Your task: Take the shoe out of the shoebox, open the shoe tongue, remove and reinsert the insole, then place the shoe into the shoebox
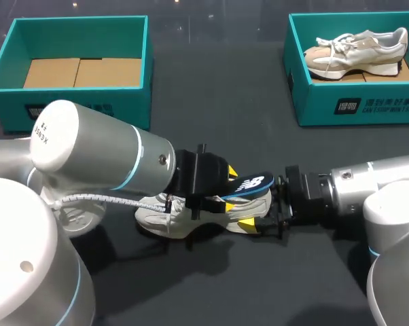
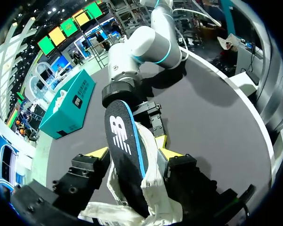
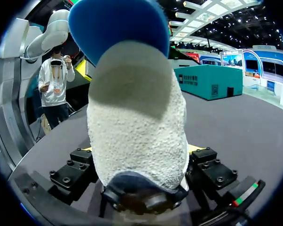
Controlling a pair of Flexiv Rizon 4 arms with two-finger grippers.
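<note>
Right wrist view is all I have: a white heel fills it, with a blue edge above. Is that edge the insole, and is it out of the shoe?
Observer: Partly. The insole rises out of the shoe, its lower end inside. Its top face is dark.
Operator: Where is the other arm?
Observer: The left pincer sits at the insole, opposite the right pincer across the shoe.
Operator: Any shoe in a box?
Observer: Yes, a second shoe lies in the right shoebox.
</note>
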